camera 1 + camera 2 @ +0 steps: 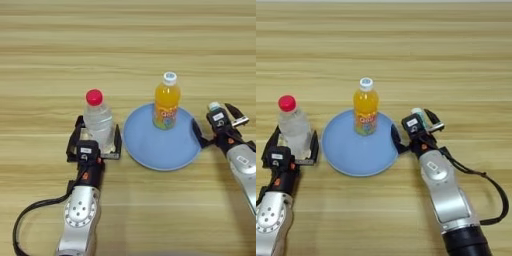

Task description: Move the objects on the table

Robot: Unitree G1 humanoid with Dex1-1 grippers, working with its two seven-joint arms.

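Before me, light wood table, long plank grain running sideways. Directly on it: round light-blue plate near middle, clear bottle with red cap standing upright just left of plate.

Pretty plain setup, just a light wood bench filling the whole view, plank grain lines running left to right. Lighting's soft and even, and a round light-blue plate sits near the middle of the bench.
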